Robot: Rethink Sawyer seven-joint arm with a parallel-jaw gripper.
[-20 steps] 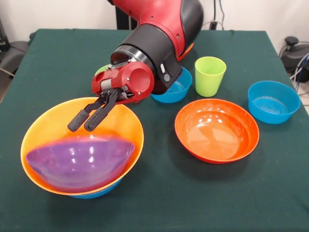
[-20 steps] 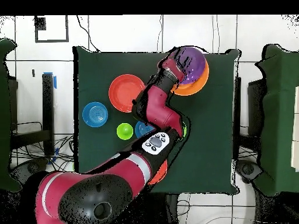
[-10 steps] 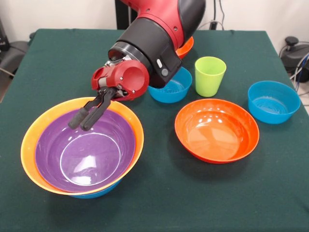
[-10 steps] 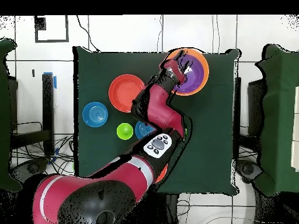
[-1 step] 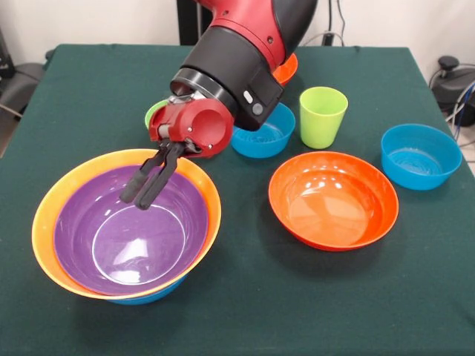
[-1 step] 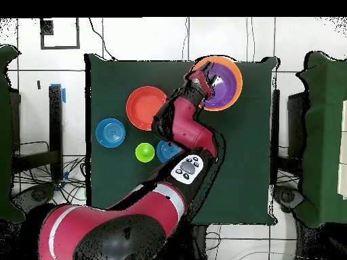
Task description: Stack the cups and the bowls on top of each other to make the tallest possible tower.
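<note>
The tower stands at the front left: a purple bowl (image 5: pixel 126 237) (image 6: pixel 228 84) nested in a big orange bowl (image 5: pixel 46 215), with a blue bowl (image 5: pixel 152 295) showing underneath. My gripper (image 5: pixel 141 196) (image 6: pixel 211 80) hangs over the purple bowl's far side, open by a narrow gap and holding nothing. The lime-green cup (image 5: pixel 322 116) (image 6: pixel 144 152) stands upright right of the arm. A red-orange bowl (image 5: pixel 334 200) (image 6: pixel 144 107) lies alone in the middle. One blue bowl (image 5: pixel 420 156) (image 6: pixel 110 133) sits at the right, another blue bowl (image 5: pixel 269 137) is partly hidden by the arm.
A small lime-green bowl (image 5: pixel 155 111) peeks out behind the gripper's red wrist. An orange bowl's rim (image 5: pixel 289 69) shows behind the arm at the back. The arm's thick black and red body (image 5: pixel 237 67) hides the table's far middle.
The purple bowl, tilted and blurred a second ago, now rests level inside the orange bowl. My gripper has shifted a little to the right and lower over it.
</note>
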